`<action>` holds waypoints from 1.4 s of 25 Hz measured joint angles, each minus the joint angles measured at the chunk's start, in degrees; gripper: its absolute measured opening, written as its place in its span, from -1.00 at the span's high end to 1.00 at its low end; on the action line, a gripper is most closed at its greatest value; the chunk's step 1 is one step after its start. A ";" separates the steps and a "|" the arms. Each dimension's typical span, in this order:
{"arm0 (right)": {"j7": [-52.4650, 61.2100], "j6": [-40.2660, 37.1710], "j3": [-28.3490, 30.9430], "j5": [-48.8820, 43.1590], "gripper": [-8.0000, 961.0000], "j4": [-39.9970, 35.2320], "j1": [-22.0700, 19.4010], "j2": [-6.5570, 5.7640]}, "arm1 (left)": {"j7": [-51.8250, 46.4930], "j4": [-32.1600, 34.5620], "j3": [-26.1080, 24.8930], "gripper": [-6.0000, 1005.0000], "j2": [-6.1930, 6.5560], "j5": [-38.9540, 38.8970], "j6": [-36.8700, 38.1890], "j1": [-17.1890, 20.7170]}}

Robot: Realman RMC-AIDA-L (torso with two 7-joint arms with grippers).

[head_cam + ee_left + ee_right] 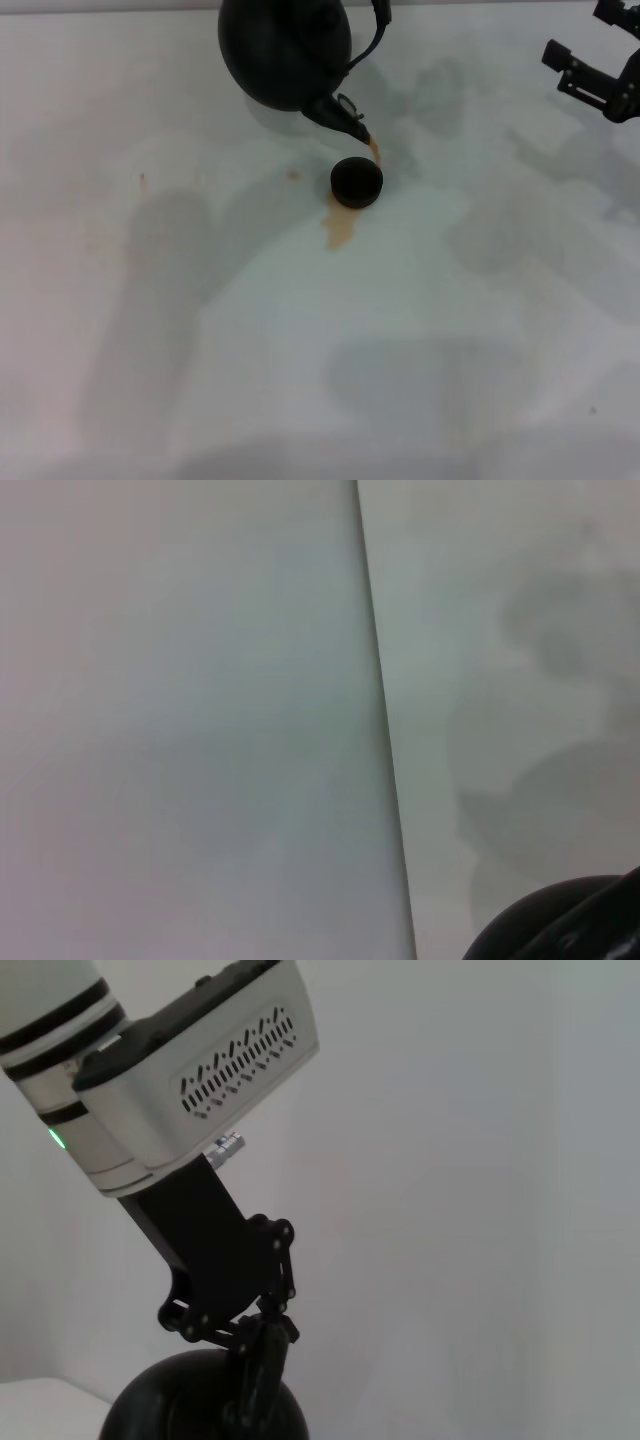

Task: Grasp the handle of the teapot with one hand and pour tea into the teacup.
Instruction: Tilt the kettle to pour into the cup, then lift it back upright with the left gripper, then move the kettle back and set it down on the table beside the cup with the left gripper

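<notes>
Head view shows our table with nothing on the part nearest us. A bit farther, a brown puddle of tea lies on the table, touching the near side of the teacup. Just past the cup, the teapot hangs tilted in the air, and a thin brown stream falls from its spout onto the far edge of the cup. So we are in the pouring step, and some tea has missed. Next we think the spout should move a little nearer, over the middle of the cup.

Our left gripper is pinching the handle, it seems. Our right gripper waits far off to the right, spread wide.
</notes>
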 joint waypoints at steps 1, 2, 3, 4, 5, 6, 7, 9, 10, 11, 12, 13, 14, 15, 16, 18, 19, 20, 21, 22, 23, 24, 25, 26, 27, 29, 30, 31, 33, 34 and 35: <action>0.01 -0.07 0.30 -0.04 -0.78 0.00 -0.03 -0.04 | -1.45 0.05 -0.23 0.75 0.00 0.00 0.11 -0.02; 0.02 -0.14 0.68 -0.14 -0.78 0.00 -0.06 -0.06 | -2.80 0.14 -0.76 0.75 0.00 -0.02 0.42 -0.03; 0.05 -0.26 0.95 -0.21 -0.78 0.00 -0.12 -0.10 | -3.79 0.37 -1.26 0.75 0.00 -0.04 0.82 0.03; 0.07 -0.46 1.12 -0.24 -0.78 0.00 -0.17 -0.13 | -4.85 0.85 -1.91 0.75 0.00 -0.04 1.32 0.36; 0.09 -0.65 1.15 -0.21 -0.78 0.00 -0.26 -0.22 | -5.63 1.73 -2.34 0.75 0.08 -0.04 1.92 1.05; 0.12 -0.87 1.18 -0.15 -0.78 0.00 -0.35 -0.30 | -6.67 3.29 -2.78 0.75 0.34 -0.05 2.70 2.14; 0.15 -1.07 1.23 -0.05 -0.78 0.00 -0.40 -0.42 | -7.59 4.79 -3.21 0.75 0.77 -0.05 3.32 3.31; 0.22 -1.40 1.75 -0.09 -0.78 0.05 -0.49 -0.44 | -9.43 9.05 -5.13 0.76 1.80 -0.04 4.94 6.21; 0.25 -1.53 2.08 -0.16 -0.78 0.08 -0.52 -0.48 | -10.13 11.77 -7.00 0.76 2.27 -0.04 5.76 8.22; 0.29 -1.74 2.34 -0.24 -0.78 0.12 -0.52 -0.48 | -10.62 14.64 -9.06 0.76 2.62 -0.03 6.23 10.46; 0.33 -1.98 2.56 -0.32 -0.78 0.16 -0.53 -0.48 | -10.87 17.19 -10.98 0.76 2.83 -0.03 6.75 12.62; 0.49 -2.30 2.62 -0.34 -0.78 0.19 -0.53 -0.50 | -10.91 20.85 -13.72 0.76 2.97 0.01 6.84 15.78; 0.64 -2.48 2.63 -0.35 -0.78 0.20 -0.53 -0.55 | -10.78 23.79 -15.89 0.76 3.00 0.01 7.08 18.52; 0.83 -2.63 2.64 -0.38 -0.78 0.20 -0.47 -0.64 | -10.61 25.74 -17.40 0.76 3.04 0.04 7.03 20.55; 1.03 -2.73 2.64 -0.41 -0.78 0.20 -0.39 -0.73 | -10.40 28.52 -19.40 0.76 3.04 0.05 7.08 23.64; 1.33 -2.76 2.64 -0.48 -0.78 0.20 -0.20 -0.93 | -10.16 32.11 -22.11 0.76 2.89 0.08 6.86 28.29; 1.57 -2.77 2.64 -0.50 -0.78 0.20 -0.12 -1.02 | -9.98 33.61 -23.30 0.76 2.75 0.09 6.65 30.42; 1.89 -2.83 2.62 -0.52 -0.78 0.20 -0.01 -1.14 | -9.62 35.44 -24.66 0.76 2.47 0.09 6.10 33.08; 2.26 -3.01 2.53 -0.55 -0.78 0.11 0.06 -1.23 | -9.25 36.53 -25.46 0.76 2.21 0.10 5.55 34.76; 2.58 -3.22 2.40 -0.57 -0.78 -0.02 0.11 -1.32 | -8.48 37.95 -26.64 0.76 1.64 0.09 4.68 37.36; 2.81 -3.34 2.29 -0.58 -0.78 -0.16 0.14 -1.36 | -7.55 39.09 -27.87 0.76 1.02 0.10 3.62 39.52; 3.08 -3.44 2.21 -0.62 -0.78 -0.29 0.16 -1.39 | -6.30 40.24 -29.30 0.76 0.19 0.10 2.08 41.96; 3.41 -3.50 2.16 -0.67 -0.78 -0.41 0.16 -1.44 | -5.47 40.86 -30.20 0.76 -0.38 0.08 1.16 43.61; 3.78 -3.50 2.11 -0.74 -0.78 -0.50 0.17 -1.52 | -4.62 41.54 -31.02 0.76 -0.91 0.05 -0.44 45.69; 4.15 -3.50 2.07 -0.87 -0.78 -0.55 0.19 -1.58 | -4.11 42.00 -31.50 0.76 -1.26 0.00 -1.87 47.67; 4.96 -3.31 2.04 -1.29 -0.78 -0.85 0.23 -1.69 | -3.85 42.38 -31.64 0.76 -1.47 -0.09 -4.67 50.53; 5.32 -3.24 2.03 -1.58 -0.78 -1.02 0.25 -1.71 | -3.85 42.46 -31.46 0.76 -1.50 -0.17 -6.36 51.78; 5.61 -3.22 2.04 -1.85 -0.78 -1.19 0.25 -1.71 | -3.85 42.49 -31.31 0.76 -1.52 -0.21 -8.09 53.13; 6.03 -3.22 2.03 -2.20 -0.78 -1.34 0.26 -1.71 | -3.95 42.50 -30.83 0.76 -1.57 -0.63 -12.09 55.69; 6.17 -3.21 2.02 -2.22 -0.78 -1.37 0.26 -1.71 | -3.97 42.52 -30.61 0.76 -1.59 -1.15 -13.88 56.77; 6.27 -3.19 2.01 -2.24 -0.78 -1.38 0.26 -1.71 | -3.96 42.52 -30.39 0.76 -1.61 -2.06 -15.97 57.92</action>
